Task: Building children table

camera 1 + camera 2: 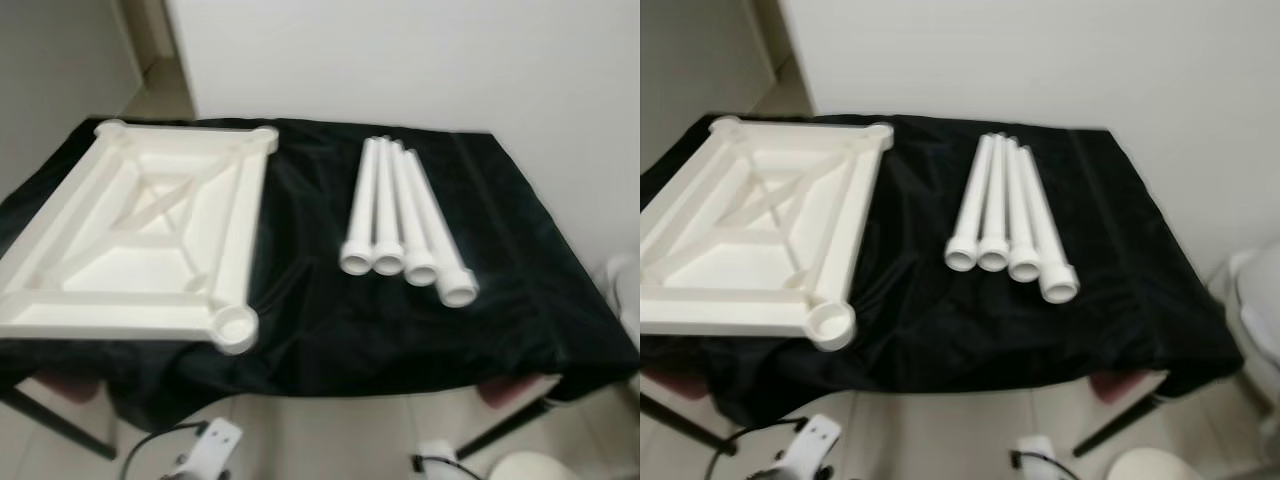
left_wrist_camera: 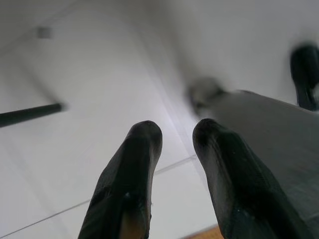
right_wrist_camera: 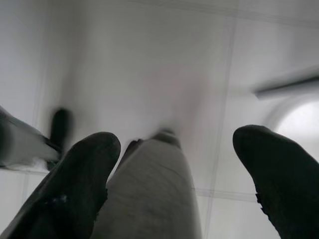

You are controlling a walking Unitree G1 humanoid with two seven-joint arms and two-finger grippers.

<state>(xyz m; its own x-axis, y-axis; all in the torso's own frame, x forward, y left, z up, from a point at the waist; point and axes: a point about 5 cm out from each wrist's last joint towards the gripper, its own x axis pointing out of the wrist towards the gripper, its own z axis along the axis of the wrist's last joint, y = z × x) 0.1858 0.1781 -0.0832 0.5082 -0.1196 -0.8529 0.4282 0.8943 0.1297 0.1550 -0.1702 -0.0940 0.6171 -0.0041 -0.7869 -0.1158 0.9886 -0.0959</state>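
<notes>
Tabletop (image 1: pixel 140 250) lying upside down at left of frame on the cloth-covered surface (image 1: pixel 520 300); ribbed underside up, round socket (image 1: pixel 236 328) at the near corner, another at the far corner (image 1: pixel 265 137). Four legs (image 1: pixel 400 215) side by side at centre of frame, touching one another, flared ends toward the camera, well apart from the tabletop.

Left tool (image 2: pixel 177 144) hanging low, pointing at floor tiles; fingers parted a little, holding nothing. Right tool (image 3: pixel 177 164) likewise low over the floor, fingers spread wide, empty.

Handling, judged: white moulded plastic, probably light and stiff; smooth, so likely slippery between two narrow fingers. Legs round, prone to rolling on the cloth. Best hold probably mid-shaft on the outermost leg (image 1: pixel 437 235), the one at right of the row, fingers across the tube. Tabletop broad; rim rail the likely place to steady it. Assembly not yet begun.
</notes>
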